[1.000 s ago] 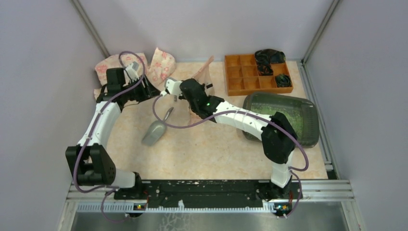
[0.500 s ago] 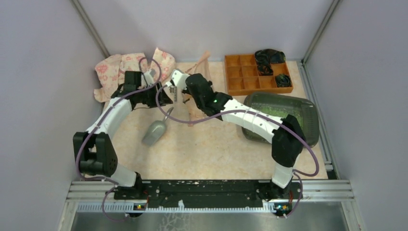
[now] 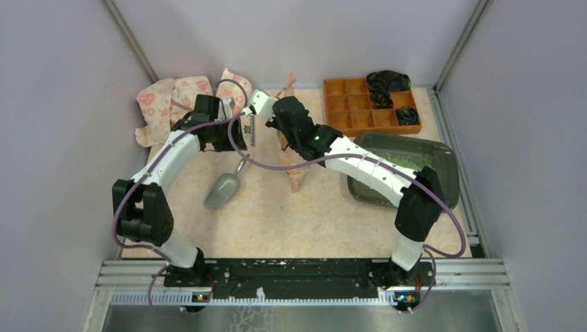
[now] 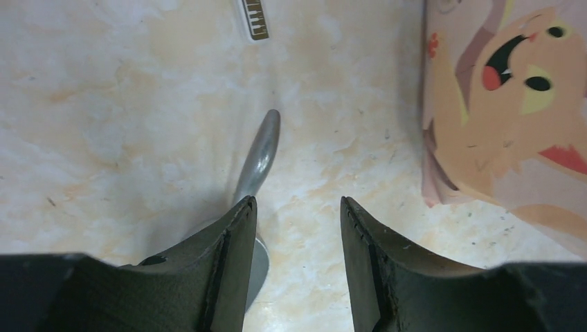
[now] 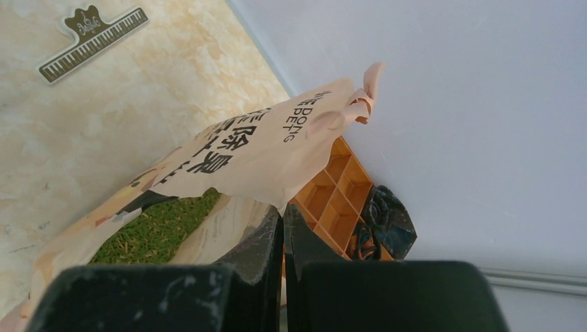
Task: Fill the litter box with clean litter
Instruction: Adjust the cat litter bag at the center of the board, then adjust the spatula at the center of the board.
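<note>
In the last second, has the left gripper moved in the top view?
Yes. The left gripper has moved right and downward in that view, closer to the handle of the grey scoop, which has not shifted.

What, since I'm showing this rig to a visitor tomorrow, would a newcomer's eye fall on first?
First the pink printed bag, pinched in the shut right gripper and hanging over mid-table, with clean litter visible inside it. Next comes the litter box at the table's right edge, with green granules on its floor. Last is the left gripper, open just above the handle of the grey scoop.
</note>
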